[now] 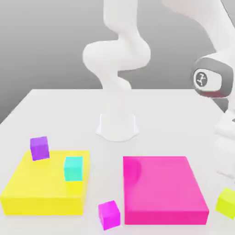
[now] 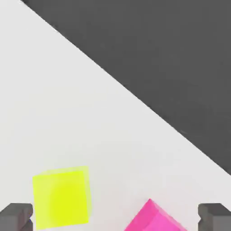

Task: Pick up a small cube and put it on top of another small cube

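- Exterior view: white Franka Panda arm (image 1: 117, 59) mounted at the back of a white table (image 1: 160, 114), its far section reaching to the exterior view's right edge.
- Lime yellow-green cube (image 1: 226, 203) found on the table at that same edge, partly cut off, near the magenta-pink slab (image 1: 160, 188).
- Hand view: claw (image 2: 115, 217) is released, its two fingertips spread well apart; nothing is gripped. The lime cube and a corner of the pink slab lie below it.
- Magenta cube (image 1: 109, 215) sits on the table between the two slabs, beside the pink one, turned at an angle.
- Yellow slab (image 1: 43, 183) lies flat at the exterior view's left.
- Cyan cube (image 1: 73, 168) appears over the yellow slab's right-hand part in the exterior view.
- Purple cube (image 1: 39, 148) noted at the yellow slab's rear edge; exact support cannot be determined.
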`<state>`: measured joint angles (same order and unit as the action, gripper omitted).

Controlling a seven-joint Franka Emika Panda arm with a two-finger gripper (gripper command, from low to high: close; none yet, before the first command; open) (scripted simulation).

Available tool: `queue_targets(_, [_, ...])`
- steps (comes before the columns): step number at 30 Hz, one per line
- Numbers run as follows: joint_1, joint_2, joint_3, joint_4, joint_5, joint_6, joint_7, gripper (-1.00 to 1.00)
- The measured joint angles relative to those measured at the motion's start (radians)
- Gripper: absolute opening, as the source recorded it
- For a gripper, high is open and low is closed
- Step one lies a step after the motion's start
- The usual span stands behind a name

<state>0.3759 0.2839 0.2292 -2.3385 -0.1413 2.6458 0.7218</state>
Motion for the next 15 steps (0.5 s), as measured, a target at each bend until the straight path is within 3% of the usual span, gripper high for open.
queue_targets(5, [0.063, 0.182, -0.051, 0.028, -0.075, 0.118, 0.047, 0.00])
queue_targets(6, [0.072, 0.207, -0.061, 0.033, -0.084, 0.137, 0.054, -1.00])
queue_targets(15, [0.057, 0.154, -0.041, 0.021, -0.063, 0.095, 0.038, -1.00])
